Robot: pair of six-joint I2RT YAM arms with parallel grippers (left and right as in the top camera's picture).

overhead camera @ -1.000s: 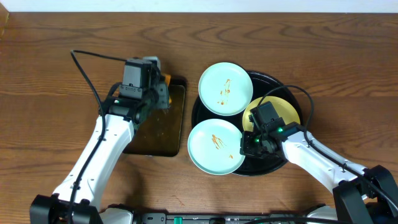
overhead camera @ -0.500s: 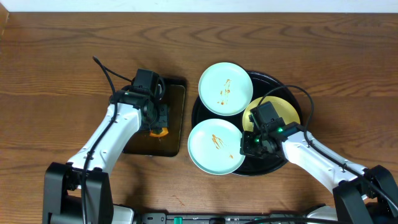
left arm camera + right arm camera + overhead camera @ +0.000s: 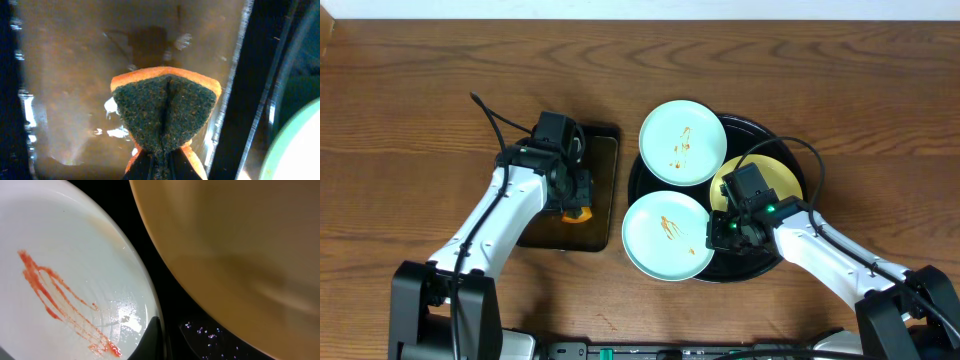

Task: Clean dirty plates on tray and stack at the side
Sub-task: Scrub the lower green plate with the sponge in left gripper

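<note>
Left gripper (image 3: 159,166) tight around folded sponge (image 3: 165,107)

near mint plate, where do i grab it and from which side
Probably the right rim of the near mint plate, coming from the right. It is shallow, so only the thin edge can be pinched; bare tray separates it from the yellow plate there, with the right pincer close by.

The grained wooden table (image 3: 420,100) looks matt, the black tray (image 3: 752,123) and its smooth plates (image 3: 665,250) glossy, and, left of the tray, the sponge (image 3: 165,107) has a rough green face over seemingly orange foam.
</note>
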